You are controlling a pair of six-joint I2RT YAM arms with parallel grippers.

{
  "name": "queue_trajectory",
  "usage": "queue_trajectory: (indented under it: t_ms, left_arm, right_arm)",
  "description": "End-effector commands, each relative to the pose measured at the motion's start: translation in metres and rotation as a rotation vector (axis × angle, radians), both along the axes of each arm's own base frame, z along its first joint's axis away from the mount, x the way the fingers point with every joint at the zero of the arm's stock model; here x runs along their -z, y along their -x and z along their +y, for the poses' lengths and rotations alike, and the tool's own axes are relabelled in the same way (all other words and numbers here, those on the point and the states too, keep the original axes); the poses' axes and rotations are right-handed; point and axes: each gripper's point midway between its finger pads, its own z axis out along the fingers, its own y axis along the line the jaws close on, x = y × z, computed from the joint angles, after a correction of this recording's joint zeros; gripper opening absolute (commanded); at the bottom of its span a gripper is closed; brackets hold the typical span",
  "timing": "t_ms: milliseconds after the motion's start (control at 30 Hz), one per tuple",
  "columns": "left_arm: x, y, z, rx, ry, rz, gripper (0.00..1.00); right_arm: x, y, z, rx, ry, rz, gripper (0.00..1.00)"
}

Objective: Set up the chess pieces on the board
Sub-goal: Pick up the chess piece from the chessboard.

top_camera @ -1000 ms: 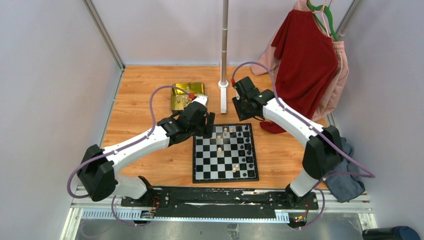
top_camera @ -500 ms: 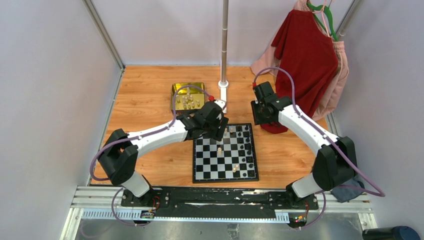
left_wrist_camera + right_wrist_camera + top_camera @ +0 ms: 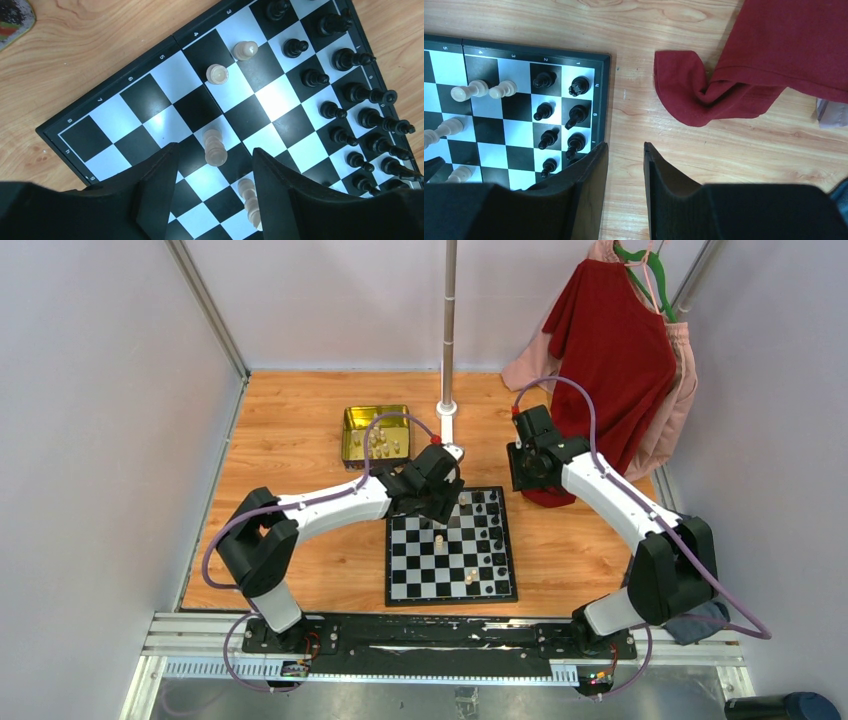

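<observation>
The board lies on the wooden table between my arms. Black chess pieces stand in two rows along its right side, and a few cream ones are scattered over the middle squares. My left gripper hovers over the board's far-left part. It is open, with an upright cream piece on the board right between its fingertips. My right gripper hangs over bare wood just right of the board's far corner, open and holding nothing.
A gold tin holding several cream pieces sits beyond the board on the left. A metal pole rises behind the board. Red clothing hangs at the back right, its sleeve on the table near my right gripper.
My left arm swung right from beside the tin to over the board, and its jaws have narrowed. My right arm shifted right and a little to the front, then held still.
</observation>
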Motion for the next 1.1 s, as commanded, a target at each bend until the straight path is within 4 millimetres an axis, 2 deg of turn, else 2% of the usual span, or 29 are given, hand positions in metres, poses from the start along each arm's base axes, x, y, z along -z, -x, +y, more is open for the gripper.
queue_trajectory:
  t_ms: [0,400,667,800,900,1067]
  left_arm:
    - [0.005,0.001,-0.005,0.006,-0.027,0.013,0.59]
    - [0.019,-0.003,-0.006,-0.007,-0.066,0.029,0.5]
    - [0.022,-0.006,-0.007,-0.014,-0.077,0.03,0.28]
    - [0.023,-0.005,-0.007,-0.018,-0.081,0.034,0.22]
    - [0.022,-0.006,-0.005,-0.025,-0.085,0.032,0.15]
    - [0.015,-0.007,0.001,-0.054,-0.09,0.012,0.08]
  right_arm:
    - [0.001,0.005,-0.002,0.02,-0.03,0.004,0.36]
    - [0.006,0.008,0.0,0.02,-0.046,0.017,0.36]
    - [0.008,0.009,0.001,0.02,-0.047,0.023,0.36]
    - [0.009,0.009,0.0,0.02,-0.046,0.025,0.36]
    - [0.009,0.009,0.001,0.019,-0.048,0.025,0.36]
    - [0.009,0.009,0.001,0.018,-0.05,0.026,0.36]
